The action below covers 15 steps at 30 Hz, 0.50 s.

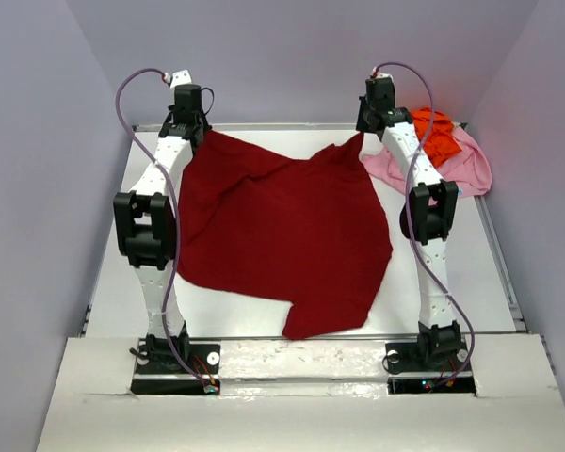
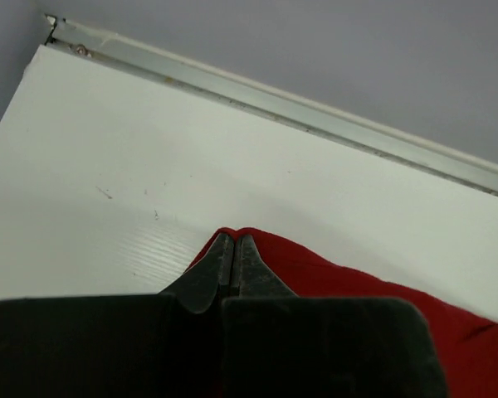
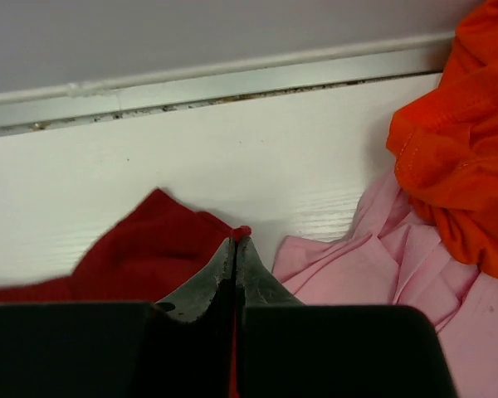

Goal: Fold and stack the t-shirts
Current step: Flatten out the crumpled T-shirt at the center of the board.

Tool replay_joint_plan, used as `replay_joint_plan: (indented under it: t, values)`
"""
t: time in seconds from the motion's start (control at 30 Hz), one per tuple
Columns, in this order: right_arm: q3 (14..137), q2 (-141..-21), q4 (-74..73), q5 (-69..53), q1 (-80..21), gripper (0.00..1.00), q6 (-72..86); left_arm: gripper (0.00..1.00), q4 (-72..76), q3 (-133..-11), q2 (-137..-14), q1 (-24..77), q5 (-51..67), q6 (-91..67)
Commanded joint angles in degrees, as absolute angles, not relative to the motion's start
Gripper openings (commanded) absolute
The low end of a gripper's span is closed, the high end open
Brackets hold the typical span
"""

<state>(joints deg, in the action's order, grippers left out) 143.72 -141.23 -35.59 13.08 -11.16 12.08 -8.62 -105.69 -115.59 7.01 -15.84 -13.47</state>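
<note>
**Red shirt pinched at two far corners, ready to be pulled flat**

Top view: the left end effector (image 1: 190,130) and the right end effector (image 1: 365,130) each pinch a far corner of the dark red t-shirt (image 1: 282,226). The shirt spreads from them back toward the arm bases across the surface (image 1: 113,273). The held edge sags between them, so I judge the step to be flattening. Draw both corners gently apart and move them evenly, so the slack goes before lowering. The shirt looks about as wide as long. Its long axis seems to run from the end effectors toward the bases, with one flap pointing that way.

Left wrist: the fingers are pressed together on a red fold, and cloth trails to their right.

Right wrist: the fingers are clamped on a red tip. The pink t-shirt (image 3: 357,265) lies just right of them and the orange t-shirt (image 3: 456,166) is farther right. Steer clear of both.
</note>
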Motion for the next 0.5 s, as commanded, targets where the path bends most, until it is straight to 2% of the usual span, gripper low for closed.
replay_joint_plan:
  t: [0.0, 0.17, 0.27, 0.4, 0.47]
  values:
    - [149.49, -139.13, -27.69, 12.66, -9.84, 0.0, 9.94, 0.0, -2.1, -111.26, -116.96, 5.45, -14.24, -14.15]
    - [150.73, -138.17, -27.25, 11.6, -9.84, 0.0, 8.79, 0.0, -3.43, -115.48, -118.57, 4.92, -11.16, -15.38]
    - [148.98, -135.01, -27.25, 10.55, -9.84, 0.0, 9.14, 0.0, -4.3, -115.66, -115.59, 5.1, -9.5, -15.91]
    - [140.82, -121.43, -26.02, 8.53, -9.84, 0.0, 9.67, 0.0, -4.22, -110.76, -103.94, 5.88, -8.52, -15.3]
    - [136.06, -115.34, -25.23, 8.0, -9.84, 0.0, 9.93, 0.0, -2.56, -103.47, -97.85, 6.5, -8.79, -15.03]
